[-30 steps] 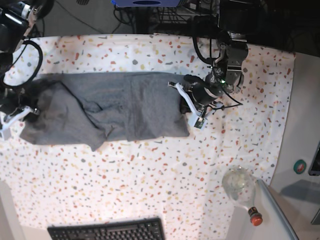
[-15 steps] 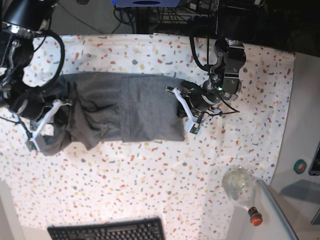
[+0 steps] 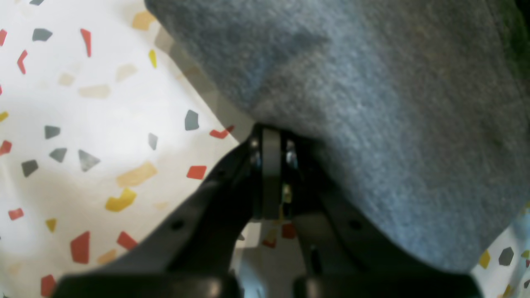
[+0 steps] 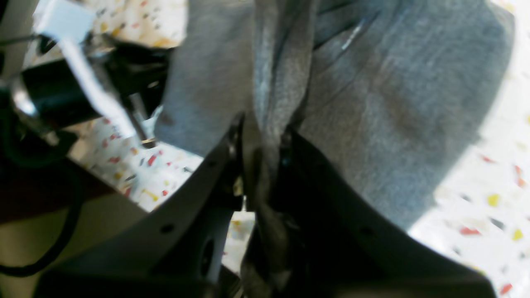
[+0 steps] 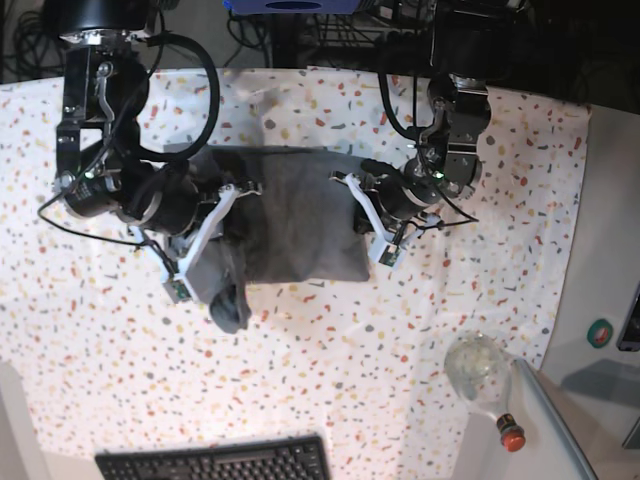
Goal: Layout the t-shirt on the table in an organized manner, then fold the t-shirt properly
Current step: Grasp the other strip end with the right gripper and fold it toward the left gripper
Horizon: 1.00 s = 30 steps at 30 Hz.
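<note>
moved: right gripper (image 5: 205, 240) swings in from the left of the base view toward centre, dragging its end of the t-shirt (image 5: 300, 215) over the middle.
shirt now: we see it bunched to roughly half its earlier span, lying mid-table (image 5: 330, 380), one tail hanging off the near side of the pile.
right tool: jaws pinched on a thick gathered ridge of grey fabric (image 4: 269, 124).
left tool: left gripper (image 5: 372, 225) barely shifts, parked at the shirt's other edge; jaws together, and we think they nip the hem (image 3: 290, 120).
meaning: we read this as a fold across the width under way, but the carried half looks crumpled, so we expect smoothing is needed.
</note>
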Available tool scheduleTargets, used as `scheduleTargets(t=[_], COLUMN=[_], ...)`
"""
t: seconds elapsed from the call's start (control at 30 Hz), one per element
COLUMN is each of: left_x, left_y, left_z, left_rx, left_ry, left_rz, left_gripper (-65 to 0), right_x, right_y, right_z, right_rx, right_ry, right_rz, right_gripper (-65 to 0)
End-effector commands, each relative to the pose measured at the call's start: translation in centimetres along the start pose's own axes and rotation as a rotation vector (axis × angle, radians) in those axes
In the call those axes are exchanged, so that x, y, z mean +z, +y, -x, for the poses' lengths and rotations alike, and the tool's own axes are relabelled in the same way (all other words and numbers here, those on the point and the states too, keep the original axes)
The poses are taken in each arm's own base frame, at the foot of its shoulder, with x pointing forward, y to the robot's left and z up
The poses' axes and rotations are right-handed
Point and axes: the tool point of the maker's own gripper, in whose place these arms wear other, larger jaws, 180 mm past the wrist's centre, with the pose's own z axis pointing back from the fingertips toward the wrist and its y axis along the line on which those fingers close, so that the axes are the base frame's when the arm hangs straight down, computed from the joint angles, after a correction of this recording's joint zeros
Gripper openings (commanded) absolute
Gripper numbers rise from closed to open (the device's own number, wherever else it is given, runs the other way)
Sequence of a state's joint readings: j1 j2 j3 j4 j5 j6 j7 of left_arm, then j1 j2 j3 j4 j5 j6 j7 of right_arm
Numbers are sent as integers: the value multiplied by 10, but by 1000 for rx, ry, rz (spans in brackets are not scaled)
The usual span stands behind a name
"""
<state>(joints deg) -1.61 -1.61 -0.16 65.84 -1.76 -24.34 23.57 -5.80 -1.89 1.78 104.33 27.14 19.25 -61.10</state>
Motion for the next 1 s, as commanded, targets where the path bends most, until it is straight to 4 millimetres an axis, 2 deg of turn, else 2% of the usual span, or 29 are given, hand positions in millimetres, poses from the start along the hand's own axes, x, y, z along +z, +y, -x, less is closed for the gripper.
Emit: scheduleTargets(t=[0.0, 0.23, 0.33, 0.5, 0.6, 0.73, 0.97], left_x=[0, 0, 0, 1, 1, 2, 5], left_y=[0, 0, 0, 1, 0, -2, 2], left_z=[-11, -11, -11, -11, -9, -2, 1], left_rx=[-7, -8, -8, -9, -8, -3, 3], left_ry=[-27, -26, -26, -26, -23, -12, -11], left_rz=[4, 3, 3, 2, 3, 5, -6], left_gripper=[-650, -650, -650, -650, -650, -650, -650], right_x=[0, -21, -32, -49, -56, -65, -70], right_y=[17, 57, 68, 66, 68, 56, 53], right_z=[-16, -13, -11, -5, -11, -13, -15], right_rx=[16, 17, 29, 2, -8, -82, -125], right_ry=[-61, -61, -52, -36, -44, -48, -76], right_rz=[-46, -132, -162, -172, -180, -133, -86], right_gripper=[-650, -650, -650, -650, -650, -650, -650])
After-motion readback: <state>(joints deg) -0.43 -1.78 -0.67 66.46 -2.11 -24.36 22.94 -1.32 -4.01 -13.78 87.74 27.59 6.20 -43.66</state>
